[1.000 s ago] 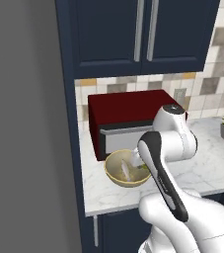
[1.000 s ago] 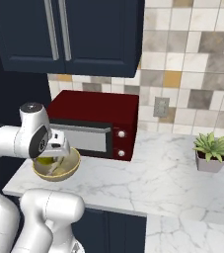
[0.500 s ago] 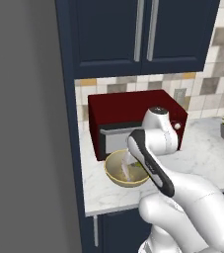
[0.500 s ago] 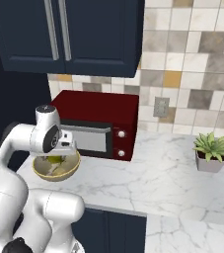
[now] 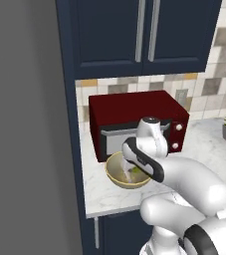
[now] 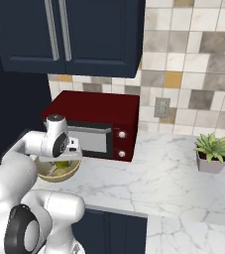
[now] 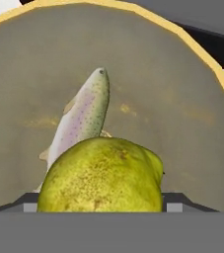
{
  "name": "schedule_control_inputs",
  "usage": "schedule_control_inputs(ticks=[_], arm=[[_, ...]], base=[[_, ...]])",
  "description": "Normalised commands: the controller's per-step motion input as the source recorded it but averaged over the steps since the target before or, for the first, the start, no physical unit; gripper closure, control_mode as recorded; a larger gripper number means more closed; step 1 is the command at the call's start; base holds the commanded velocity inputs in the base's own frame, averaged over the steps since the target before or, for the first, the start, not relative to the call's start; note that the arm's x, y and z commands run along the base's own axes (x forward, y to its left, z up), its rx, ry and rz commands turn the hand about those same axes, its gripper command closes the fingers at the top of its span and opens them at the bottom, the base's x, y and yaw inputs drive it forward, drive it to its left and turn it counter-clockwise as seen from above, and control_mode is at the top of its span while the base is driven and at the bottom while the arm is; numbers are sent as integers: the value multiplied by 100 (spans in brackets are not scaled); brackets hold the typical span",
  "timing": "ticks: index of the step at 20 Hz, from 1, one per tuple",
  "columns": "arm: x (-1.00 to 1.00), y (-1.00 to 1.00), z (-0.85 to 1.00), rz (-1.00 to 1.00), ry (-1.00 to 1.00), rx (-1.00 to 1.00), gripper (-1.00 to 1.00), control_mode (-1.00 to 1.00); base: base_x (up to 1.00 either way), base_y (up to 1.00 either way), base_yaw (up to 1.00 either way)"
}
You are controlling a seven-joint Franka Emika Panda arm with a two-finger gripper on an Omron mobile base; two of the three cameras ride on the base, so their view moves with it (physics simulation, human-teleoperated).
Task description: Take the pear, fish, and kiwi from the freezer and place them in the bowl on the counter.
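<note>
Left base view: gripper (image 5: 130, 173) lowered into the bowl (image 5: 115, 174) on the counter (image 5: 100, 195) before the microwave (image 5: 134, 122), placed for a drop.

Right base view: bowl (image 6: 67, 173) beside the counter (image 6: 148, 183) edge; plant (image 6: 211, 152) well apart.

Hand view: pear (image 7: 101, 176) between wide-set jaws, apparently held; fish (image 7: 80, 116) lies in the bowl (image 7: 182, 123). Kiwi not located.

both base views looked forward and down from behind the arm, one from its left, one from its right, sharing the bowl (image 5: 127, 174) (image 6: 58, 171) on the bench (image 6: 148, 178). the hand view sat close above the bowl's (image 7: 182, 99) inside.
</note>
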Motion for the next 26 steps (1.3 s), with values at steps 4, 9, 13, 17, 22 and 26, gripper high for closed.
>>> schedule_control_inputs(ticks=[4,9,13,17,22,26], arm=[[20,0,-46,2,0,0,100,-100],[10,0,-26,1,0,0,100,-100],[0,0,0,0,0,0,-100,-100],[0,0,0,0,0,0,-100,-100],[-1,0,2,0,-2,0,-100,-100],[-13,0,19,0,-4,0,-100,-100]], base=[[0,0,0],[0,0,0],[0,0,0],[0,0,0],[0,0,0],[0,0,0]])
